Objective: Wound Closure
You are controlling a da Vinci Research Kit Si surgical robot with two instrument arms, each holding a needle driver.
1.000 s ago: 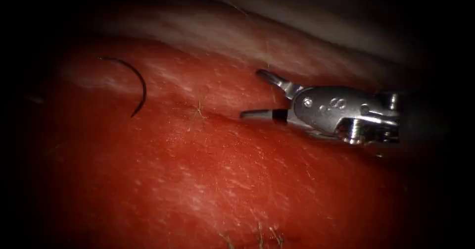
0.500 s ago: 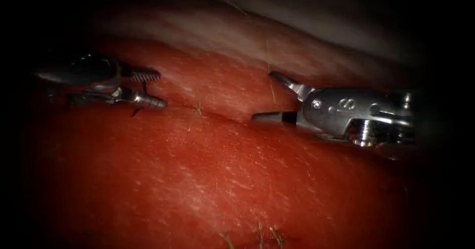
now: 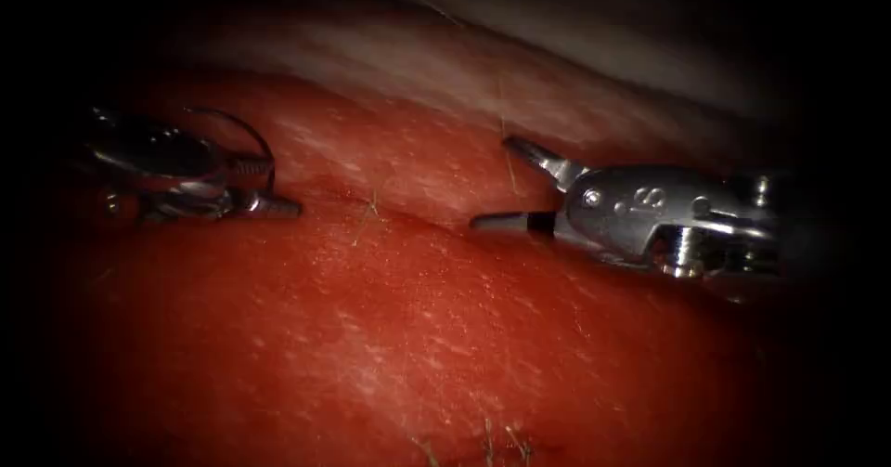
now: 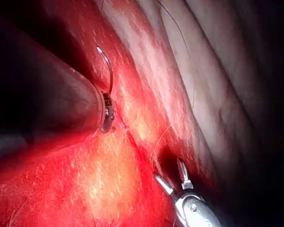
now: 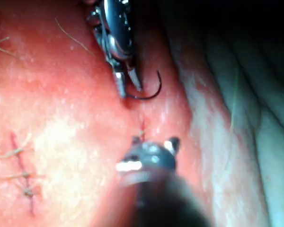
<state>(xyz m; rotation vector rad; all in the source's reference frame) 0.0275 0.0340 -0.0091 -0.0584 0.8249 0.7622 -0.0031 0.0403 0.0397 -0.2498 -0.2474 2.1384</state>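
left tool: the left arm's tool (image 3: 269, 187) lay at the endoscope view's left, over the tissue (image 3: 399, 337), its jaws still open around the needle (image 3: 255, 133) near the lower end of its curve.
needle: it arched up and back over the tool's tip. a second earlier it lay alone on the tissue with no tool near it. half a second earlier the jaws stood apart around it. whether its lower tip rested in the tissue could not be told.
right tool: the right arm's tool (image 3: 506, 181) waited at the right, jaws spread wide and holding nothing, just above the cut (image 3: 408, 209).
thread: fine strands (image 3: 509, 165) crossed the tissue near the right tool; neither tool held any.
old stitches: a sewn line (image 5: 22, 175) showed in the right wrist view.
step in hand: judged as picking the needle up, the grasp not yet made.
next move calls for: probably a firm, square hold on the curve before the point faced the cut's edge.
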